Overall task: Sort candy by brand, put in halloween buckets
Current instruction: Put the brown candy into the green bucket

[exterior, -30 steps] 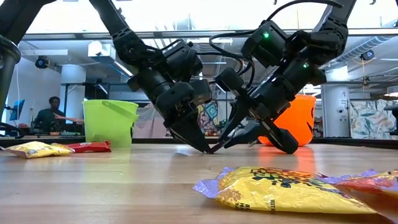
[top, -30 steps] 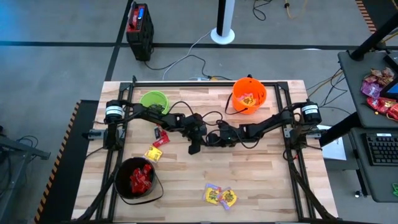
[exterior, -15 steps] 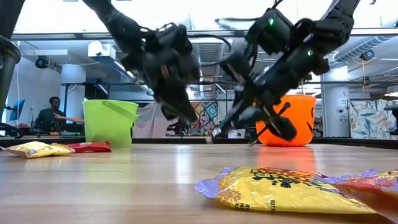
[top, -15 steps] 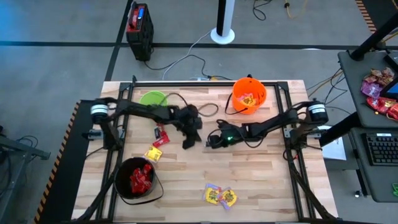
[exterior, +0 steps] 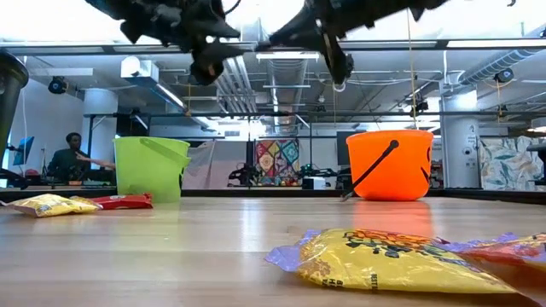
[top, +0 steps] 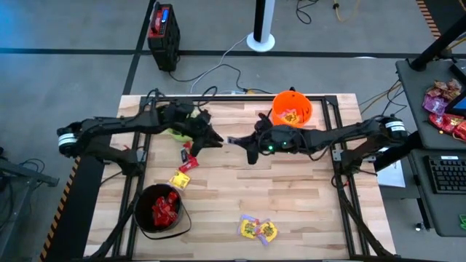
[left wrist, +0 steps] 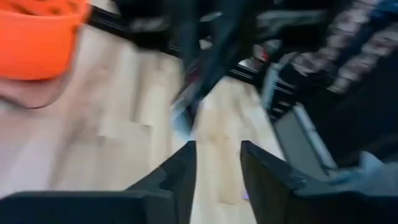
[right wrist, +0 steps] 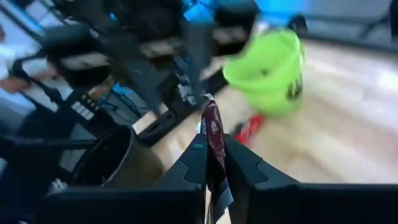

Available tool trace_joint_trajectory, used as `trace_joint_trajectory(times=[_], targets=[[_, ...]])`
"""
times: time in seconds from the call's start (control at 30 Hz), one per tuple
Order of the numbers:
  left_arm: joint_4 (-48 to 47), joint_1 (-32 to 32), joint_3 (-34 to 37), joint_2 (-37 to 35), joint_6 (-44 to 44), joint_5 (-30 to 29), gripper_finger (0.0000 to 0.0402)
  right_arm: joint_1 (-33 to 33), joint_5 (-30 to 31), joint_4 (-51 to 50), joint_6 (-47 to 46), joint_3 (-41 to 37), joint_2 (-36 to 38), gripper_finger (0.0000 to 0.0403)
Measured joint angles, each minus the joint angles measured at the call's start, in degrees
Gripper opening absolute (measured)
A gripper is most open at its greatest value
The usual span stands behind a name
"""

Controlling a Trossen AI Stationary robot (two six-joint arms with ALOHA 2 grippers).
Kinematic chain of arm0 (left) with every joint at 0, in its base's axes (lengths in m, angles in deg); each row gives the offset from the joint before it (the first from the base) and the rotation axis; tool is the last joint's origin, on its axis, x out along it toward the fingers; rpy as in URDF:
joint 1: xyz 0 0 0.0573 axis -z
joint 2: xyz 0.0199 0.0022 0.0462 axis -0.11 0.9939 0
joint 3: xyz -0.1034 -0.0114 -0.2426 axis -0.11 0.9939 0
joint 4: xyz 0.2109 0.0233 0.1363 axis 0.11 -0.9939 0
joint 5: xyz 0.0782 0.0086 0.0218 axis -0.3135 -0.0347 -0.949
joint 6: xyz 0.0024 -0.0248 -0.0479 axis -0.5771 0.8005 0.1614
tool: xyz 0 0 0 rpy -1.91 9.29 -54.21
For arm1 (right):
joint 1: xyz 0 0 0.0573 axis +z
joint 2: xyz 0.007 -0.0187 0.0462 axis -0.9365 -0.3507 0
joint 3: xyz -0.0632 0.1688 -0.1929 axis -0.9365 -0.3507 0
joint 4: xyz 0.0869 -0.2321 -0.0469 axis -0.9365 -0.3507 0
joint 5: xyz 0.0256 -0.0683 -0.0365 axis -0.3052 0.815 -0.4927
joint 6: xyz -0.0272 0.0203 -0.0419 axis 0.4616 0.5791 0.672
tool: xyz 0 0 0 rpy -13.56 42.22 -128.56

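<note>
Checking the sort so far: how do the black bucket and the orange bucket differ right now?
The black bucket stands at the table's near left corner, the orange bucket at the far edge, right of centre. The black one holds red-wrapped candy; the orange one holds yellowish candy. The orange bucket has the right arm passing beside it; the black one stands apart from both arms. Both stand upright.

A lime green bucket [exterior: 152, 168] and an orange bucket [top: 292, 111] are seen on the pale, striped wooden table [top: 306, 196]. Red candies fill the black bucket [top: 159, 211] at seven o'clock. Yellow wrappers edged in purple [exterior: 384, 258] are seen. A dark red candy [right wrist: 213, 132] is pinched in black jaws.
</note>
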Motion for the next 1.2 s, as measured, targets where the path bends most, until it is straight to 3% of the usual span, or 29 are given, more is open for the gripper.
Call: trace_joint_trajectory(times=[0.1, 0.27, 0.47, 0.6, 0.87, 1.2], targets=[[4.1, -0.1, 2.8, -2.6, 3.3, -3.9, 0.0143, -0.3, 0.0, -4.5, 7.9, 5.1, 0.0, 0.0019], [16.0, -0.3, 5.9, -4.7, 9.1, -3.8, 0.0191, -0.4, -0.4, -10.0, 15.2, 13.0, -2.5, 0.0019], [21.6, 0.1, 7.1, -3.7, 14.4, -2.2, 0.0204, -0.5, -2.6, -11.9, 18.3, 18.5, -7.1, 0.0019], [20.6, 0.8, 7.2, -3.3, 14.8, -1.6, 0.0181, -0.5, -3.6, -12.0, 18.9, 20.8, -9.8, 0.0019], [19.8, 0.8, 7.3, -3.7, 14.1, 2.1, 0.0079, -0.5, -3.5, -11.9, 19.9, 22.0, -10.0, 0.0024], [18.1, 0.9, 6.7, -3.7, 10.3, 3.0, 0.0059, -0.6, -3.6, -11.8, 19.8, 21.9, -10.0, 0.0026]])
